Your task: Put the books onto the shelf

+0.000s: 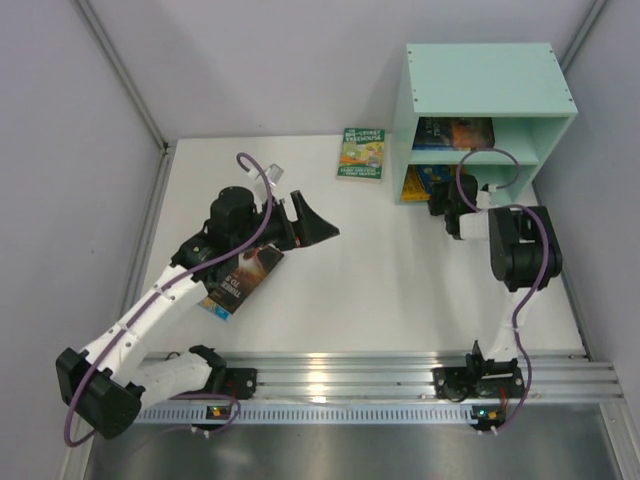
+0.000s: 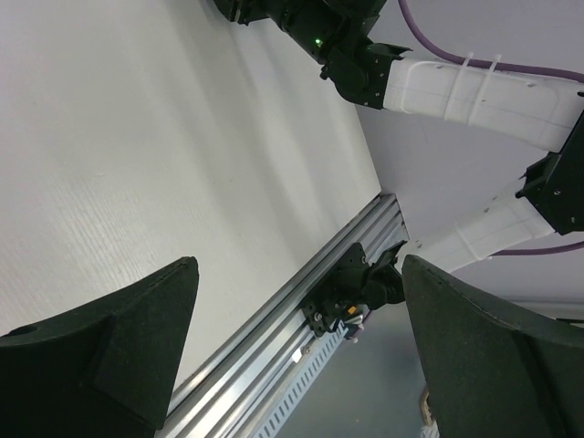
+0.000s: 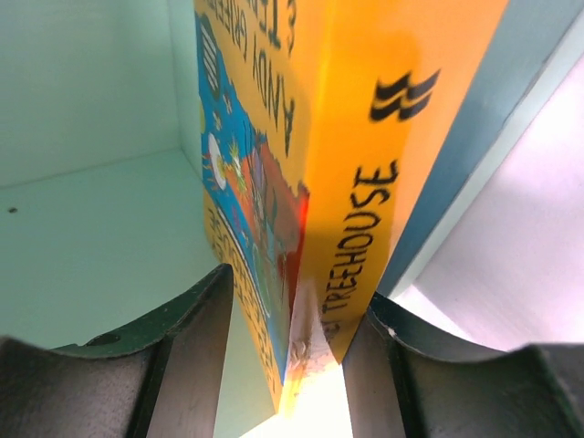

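Observation:
The mint-green shelf (image 1: pixel 490 80) stands at the back right. Its upper compartment holds books (image 1: pixel 455 133) lying flat. An orange-yellow book (image 3: pixel 365 137) stands in the lower compartment between the jaws of my right gripper (image 3: pixel 297 292). The right finger lies against its spine, and a gap shows between the left finger and the cover. From above, the right gripper (image 1: pixel 440 195) reaches into the lower compartment. A green book (image 1: pixel 362 153) lies flat left of the shelf. A dark brown book (image 1: pixel 240 280) lies partly under my left arm. My left gripper (image 1: pixel 318 228) hangs wide open and holds nothing.
The shelf floor (image 3: pixel 91 228) stretches left of the orange-yellow book. An aluminium rail (image 1: pixel 380 375) with both arm bases runs along the near edge. Grey walls close in the table on the left, back and right.

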Available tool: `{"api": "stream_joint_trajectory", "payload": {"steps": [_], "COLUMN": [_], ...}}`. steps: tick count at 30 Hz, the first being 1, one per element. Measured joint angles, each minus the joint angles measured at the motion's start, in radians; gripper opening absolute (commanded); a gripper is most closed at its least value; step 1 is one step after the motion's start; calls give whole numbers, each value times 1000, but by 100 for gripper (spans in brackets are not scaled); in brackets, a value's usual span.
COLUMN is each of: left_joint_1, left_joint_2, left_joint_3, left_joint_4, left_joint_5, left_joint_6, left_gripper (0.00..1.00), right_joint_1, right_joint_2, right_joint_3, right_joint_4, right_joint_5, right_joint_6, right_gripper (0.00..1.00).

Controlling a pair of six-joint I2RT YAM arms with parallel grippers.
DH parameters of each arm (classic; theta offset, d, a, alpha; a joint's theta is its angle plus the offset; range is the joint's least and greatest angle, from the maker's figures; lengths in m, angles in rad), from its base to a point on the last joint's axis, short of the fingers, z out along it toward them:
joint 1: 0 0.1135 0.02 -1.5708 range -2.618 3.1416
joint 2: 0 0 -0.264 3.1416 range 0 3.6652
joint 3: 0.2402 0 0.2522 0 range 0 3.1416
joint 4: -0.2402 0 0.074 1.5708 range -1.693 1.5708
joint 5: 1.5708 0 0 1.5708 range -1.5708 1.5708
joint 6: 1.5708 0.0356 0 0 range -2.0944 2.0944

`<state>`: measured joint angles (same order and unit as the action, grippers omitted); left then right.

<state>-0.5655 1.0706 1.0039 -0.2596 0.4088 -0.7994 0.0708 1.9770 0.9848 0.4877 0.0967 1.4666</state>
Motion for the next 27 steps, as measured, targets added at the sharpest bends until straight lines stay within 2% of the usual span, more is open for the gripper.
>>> {"api": "stream_joint_trajectory", "payload": {"steps": [5,9,12,16,19,27], "left_joint_1": [0,0,0,0,0,0], "left_joint_2": [0,-2,-2,-2,-2,-1], "left_joint_3": [-2,-13,-19,-19,-19,-19], "left_joint_4": [6,14,17,22,23,28], "left_joint_5": [2,3,3,3,4,7], "left_joint_6": [-3,-6,-10,-13,-17,-21], "left_gripper": [98,97,97,97,97,97], "right_joint_1": [-1,-1,-1,-1,-1,3], "right_joint_2": [-18,-27,-27,-27,-27,23], "right_joint_3": [14,18,18,17,7,-12], "right_joint_4": [-64,-100,-111,-102,-78,54], "right_joint_5": [-24,-35,-36,-35,-35,-20], "right_joint_6": [-30,-44,-45,-36,-25,53], "right_gripper": [48,42,33,10,0,0]}}
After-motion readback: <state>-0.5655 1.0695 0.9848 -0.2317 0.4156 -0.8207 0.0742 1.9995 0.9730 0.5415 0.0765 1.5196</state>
